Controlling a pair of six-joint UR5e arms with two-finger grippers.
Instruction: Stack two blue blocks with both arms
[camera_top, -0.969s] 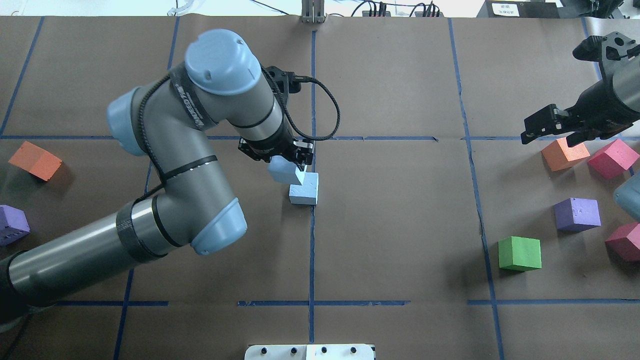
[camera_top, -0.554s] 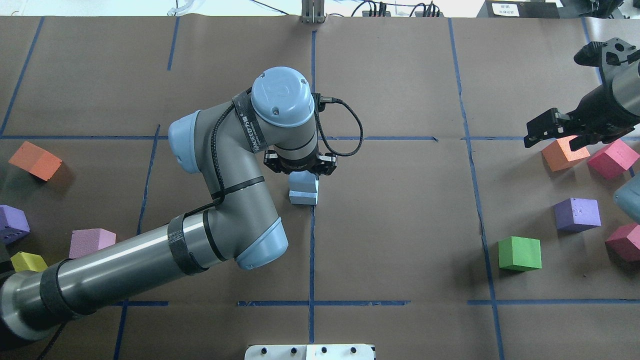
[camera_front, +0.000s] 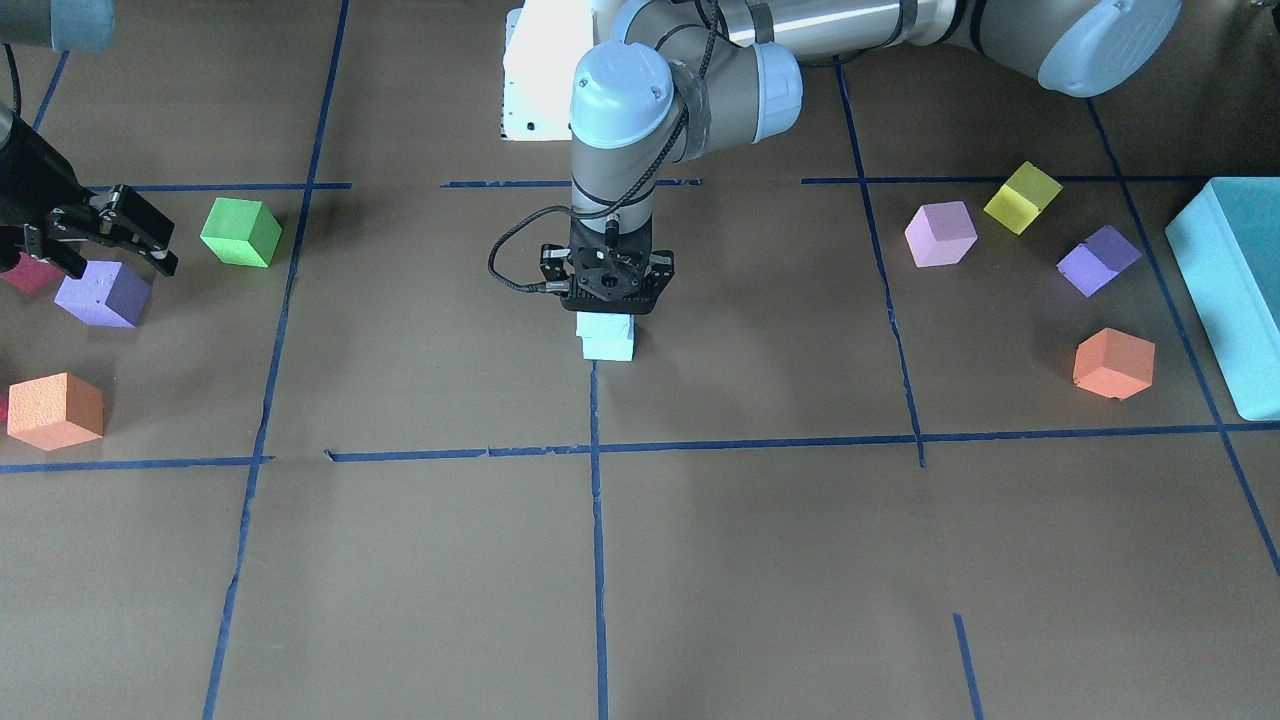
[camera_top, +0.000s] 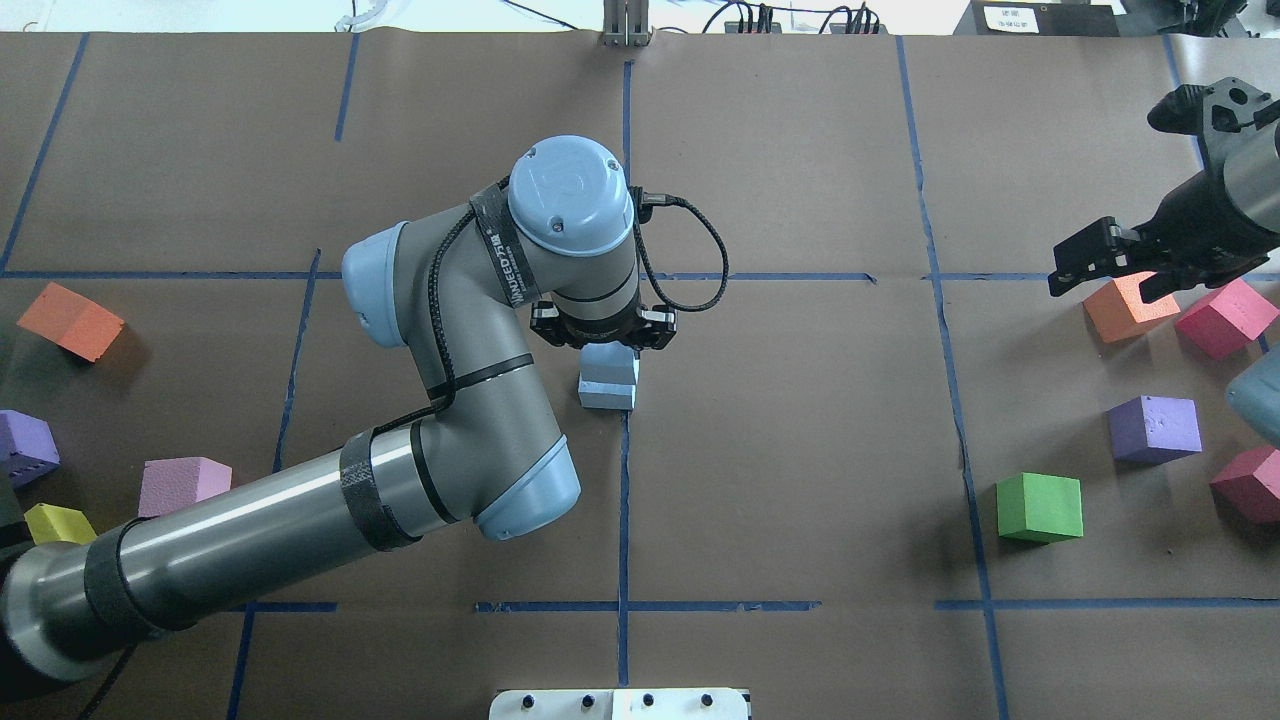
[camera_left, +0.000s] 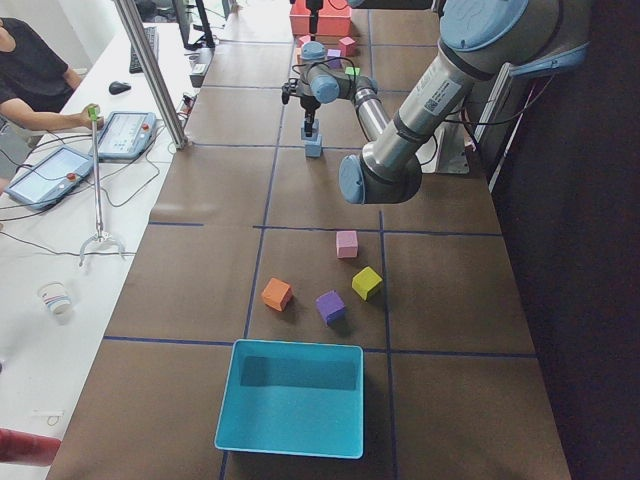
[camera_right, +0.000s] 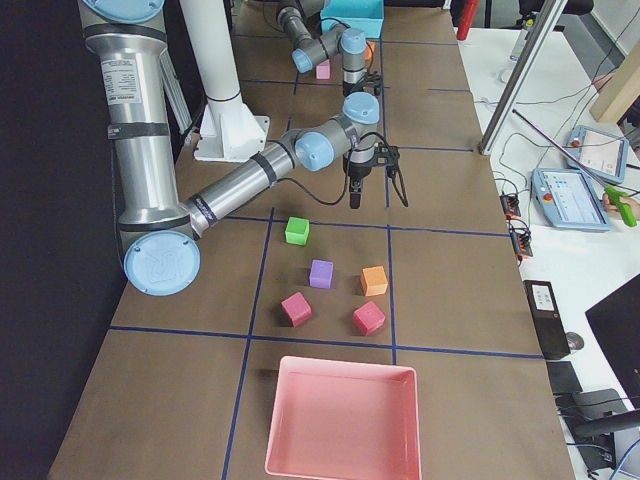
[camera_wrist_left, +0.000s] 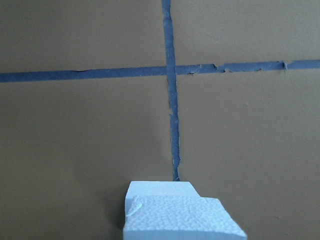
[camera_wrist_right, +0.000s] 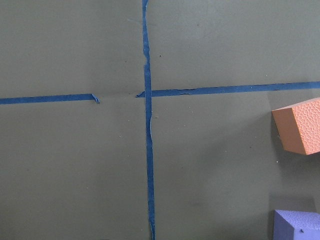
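The 2 blue blocks are at the middle of the table, on the tape line that runs from near to far in the overhead view. The lower blue block (camera_top: 606, 398) lies flat on the brown paper. The upper blue block (camera_top: 609, 365) sits on top of it, not quite square with it: the left wrist view shows a strip of the lower one's top past the upper one's edge.

The left gripper (camera_top: 605, 346) points straight down over the pair, right at the upper block's top. That upright pose probably serves to set the cube down level, so its face meets the lower one evenly. The wrist and the block hide much of its fingers, so I cannot tell whether they clamp the upper block or have let go.

The right gripper (camera_top: 1100, 283) hangs well apart at the far right, above an orange cube (camera_top: 1128, 308), its fingers spread and holding nothing. It looks parked there to leave the middle to the left arm.

The stack seems as good as made. Only a straight lift remains, after a release if the fingers still clamp the block. With such light foam and a slightly skewed seat, a sideways pull could drag it off.
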